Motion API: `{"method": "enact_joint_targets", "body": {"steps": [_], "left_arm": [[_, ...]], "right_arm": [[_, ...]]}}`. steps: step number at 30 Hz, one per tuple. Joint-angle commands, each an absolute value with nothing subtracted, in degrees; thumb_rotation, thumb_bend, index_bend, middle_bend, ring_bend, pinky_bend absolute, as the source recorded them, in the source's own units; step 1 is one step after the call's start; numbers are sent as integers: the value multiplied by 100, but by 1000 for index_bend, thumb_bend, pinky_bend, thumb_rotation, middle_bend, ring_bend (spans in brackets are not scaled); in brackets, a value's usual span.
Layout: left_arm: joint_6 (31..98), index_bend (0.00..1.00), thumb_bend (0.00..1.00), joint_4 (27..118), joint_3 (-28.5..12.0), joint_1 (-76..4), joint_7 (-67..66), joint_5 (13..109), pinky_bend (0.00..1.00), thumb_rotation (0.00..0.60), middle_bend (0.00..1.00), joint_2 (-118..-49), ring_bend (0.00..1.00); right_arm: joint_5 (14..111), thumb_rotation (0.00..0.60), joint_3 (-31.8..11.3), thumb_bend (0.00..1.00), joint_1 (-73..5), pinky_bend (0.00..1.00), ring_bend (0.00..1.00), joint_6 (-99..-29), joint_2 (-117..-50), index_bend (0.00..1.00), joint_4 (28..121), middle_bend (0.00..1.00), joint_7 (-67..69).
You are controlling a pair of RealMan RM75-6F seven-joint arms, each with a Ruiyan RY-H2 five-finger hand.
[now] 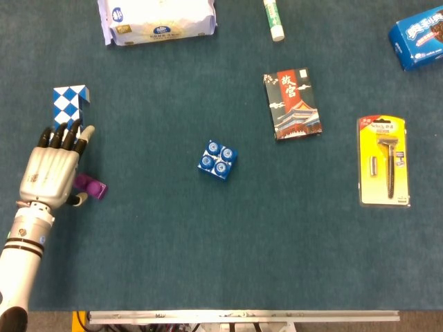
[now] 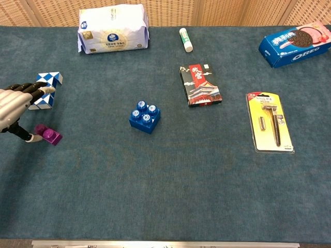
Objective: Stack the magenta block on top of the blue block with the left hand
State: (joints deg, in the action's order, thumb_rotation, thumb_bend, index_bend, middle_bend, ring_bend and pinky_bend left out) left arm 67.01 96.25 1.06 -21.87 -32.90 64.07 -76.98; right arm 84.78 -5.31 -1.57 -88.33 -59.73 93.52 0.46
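The left hand (image 1: 50,173) lies palm down at the far left of the bench (image 1: 208,249), well apart from the blue block (image 1: 217,160), fingers stretched out and grasping nothing. Its thumb tip touches the magenta block (image 1: 91,186), which sits on the cloth just beside the hand, on the side toward the blue block. The fingertips (image 2: 32,89) reach the blue-and-white snake puzzle (image 1: 68,105), farther from the camera. The card box (image 1: 292,104) lies beyond the blue block, to its right. The right hand is out of sight.
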Motion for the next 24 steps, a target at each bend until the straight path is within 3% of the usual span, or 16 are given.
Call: {"method": "enact_joint_targets", "body": {"steps": [1,12,24], "left_arm": [[6575,98,96,9801,183,-2225,-3282,6486,71,600,0,-7490,0],[6048,233,100,9404,425,-2459,-2699,7364,71,600,0,-7177,0],[5731,329,261,8686,522,-2652,-1451,8188,74,600,0,-7044,0]], "right_arm": [[8479,600,-531,0,-154,272,0,-8836,-5971,0,9356,79,46],[8475,600,-525,0,-165,272,0,-8808,-5979,0,9356,80,8],[8450,600,-524,0,-175,272,0,-8773,-5982,0,9364,80,-21]]}}
